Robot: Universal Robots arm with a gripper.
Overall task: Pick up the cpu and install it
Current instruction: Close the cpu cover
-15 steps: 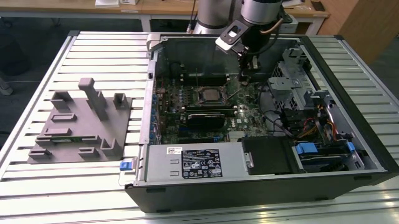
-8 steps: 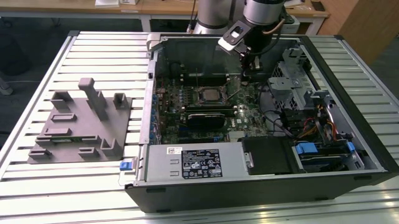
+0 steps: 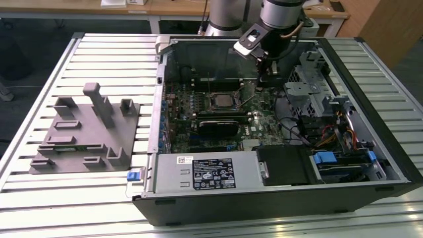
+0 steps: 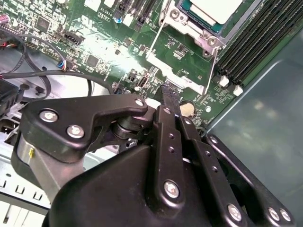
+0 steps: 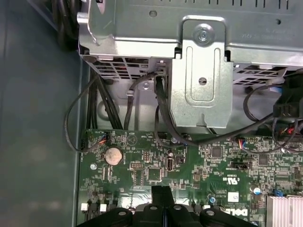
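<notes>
Exterior view: an open desktop computer case (image 3: 264, 210) lies on its side on a slatted metal table (image 3: 99, 198). A grey plastic fixture block (image 3: 86, 134) stands on the table at nine o'clock from the case, well apart from the arm. The robot arm comes in from twelve o'clock and reaches down into the case. Its gripper (image 3: 269, 73) hangs over the far part of the green motherboard (image 3: 264, 119). The cpu (image 3: 221, 102) lies in its socket on the board, at about eight o'clock from the gripper, near it but not touching. A silver power supply (image 3: 208, 171) with a white label sits at six o'clock from the cpu.

Second wrist view: the gripper (image 4: 169, 92) has its two black fingers pressed together into one narrow tip, with nothing between them. The tip hovers just above the motherboard (image 4: 109, 42). Beyond the tip is the cpu (image 4: 215, 8), its pale silver top facing up, seated inside the socket's metal frame. Black memory slots (image 4: 255, 38) run alongside the socket.

First wrist view: the gripper (image 5: 163, 191) again has its fingers closed flat against each other and empty, over the motherboard (image 5: 189, 165). A round coin battery (image 5: 113, 154) sits on the board near the case wall. Past the board's edge stands a bare metal drive cage (image 5: 203, 71), with black cables (image 5: 163, 118) trailing from it down to the board.
</notes>
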